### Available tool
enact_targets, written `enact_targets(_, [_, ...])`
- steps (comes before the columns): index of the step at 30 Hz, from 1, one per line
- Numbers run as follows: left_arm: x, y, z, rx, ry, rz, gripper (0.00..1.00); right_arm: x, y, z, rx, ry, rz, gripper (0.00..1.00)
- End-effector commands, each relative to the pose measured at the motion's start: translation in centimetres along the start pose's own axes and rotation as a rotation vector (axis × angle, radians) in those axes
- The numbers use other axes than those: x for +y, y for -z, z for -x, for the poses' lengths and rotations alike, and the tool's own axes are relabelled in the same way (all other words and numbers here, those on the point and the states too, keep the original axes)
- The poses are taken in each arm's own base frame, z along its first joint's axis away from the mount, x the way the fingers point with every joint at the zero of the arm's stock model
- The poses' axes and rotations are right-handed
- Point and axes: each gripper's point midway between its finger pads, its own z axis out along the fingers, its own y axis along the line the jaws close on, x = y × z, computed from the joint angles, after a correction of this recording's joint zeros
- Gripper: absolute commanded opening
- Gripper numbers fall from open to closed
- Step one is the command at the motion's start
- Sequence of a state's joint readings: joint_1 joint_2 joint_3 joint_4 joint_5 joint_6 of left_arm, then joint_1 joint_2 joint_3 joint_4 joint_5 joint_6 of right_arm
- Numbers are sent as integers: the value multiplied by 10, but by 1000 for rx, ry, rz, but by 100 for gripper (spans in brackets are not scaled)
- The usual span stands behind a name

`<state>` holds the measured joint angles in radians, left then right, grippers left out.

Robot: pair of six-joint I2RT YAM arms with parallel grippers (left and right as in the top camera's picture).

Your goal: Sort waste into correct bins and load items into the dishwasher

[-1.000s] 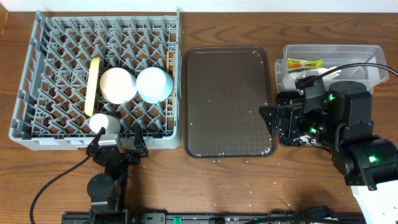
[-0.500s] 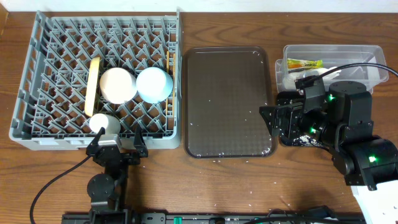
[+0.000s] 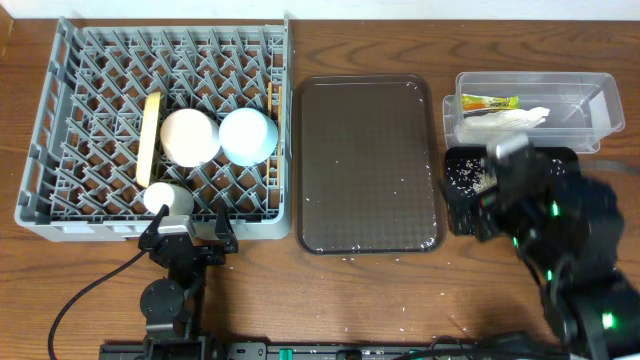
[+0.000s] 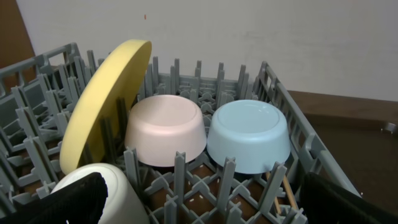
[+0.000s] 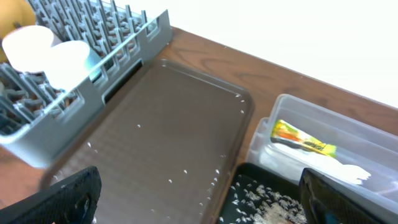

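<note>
The grey dish rack holds the yellow plate on edge, an upturned white bowl, an upturned light blue bowl, the white cup and chopsticks. My left gripper is open and empty at the rack's front edge; the left wrist view shows the plate, both bowls and the cup. The clear tub holds the wrapper and napkin. The black tray holds rice scraps. My right gripper is open and empty above it.
The large dark brown serving tray lies between the rack and the bins, with a few rice grains on it. More grains dot the table in front of it. The right arm covers the front right of the table.
My right arm has turned and shifted slightly to the right, uncovering the clear tub and part of the black tray. The left arm has not moved.
</note>
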<state>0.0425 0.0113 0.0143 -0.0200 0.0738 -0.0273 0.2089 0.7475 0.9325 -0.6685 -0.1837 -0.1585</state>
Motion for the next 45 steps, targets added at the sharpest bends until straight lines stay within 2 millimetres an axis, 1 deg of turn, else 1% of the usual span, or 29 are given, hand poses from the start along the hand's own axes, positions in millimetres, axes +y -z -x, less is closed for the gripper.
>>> enact_targets(1, [-1, 0, -16, 54, 9, -10, 99, -8, 10, -29, -18, 75, -68, 99])
enact_targets(2, [-1, 0, -16, 54, 9, -10, 99, -11, 11, -40, -38, 70, -90, 99])
enact_targets(8, [-1, 0, -16, 54, 9, -10, 99, -20, 5, -76, -134, 63, -163, 99])
enact_targets(9, [-1, 0, -16, 54, 9, -10, 99, -21, 2, -87, -171, 34, -180, 99])
enact_targets(12, [-1, 0, -16, 54, 9, -10, 99, -23, -2, -103, -212, 0, -200, 99])
enact_targets(16, [-1, 0, -16, 54, 9, -10, 99, -23, -7, -115, -267, 13, -214, 99])
enact_targets(20, [-1, 0, -16, 54, 9, -10, 99, -25, -11, -120, -316, 23, -234, 99])
enact_targets(24, [-1, 0, -16, 54, 9, -10, 99, -28, -20, -121, -390, 16, -245, 99])
enact_targets(26, [-1, 0, -16, 54, 9, -10, 99, -29, -25, -124, -409, 21, -249, 99])
enact_targets(32, [-1, 0, -16, 54, 9, -10, 99, -29, -26, -128, -390, 16, -248, 99])
enact_targets(45, [-1, 0, -16, 54, 9, -10, 99, -29, -26, -128, -390, 17, -248, 99])
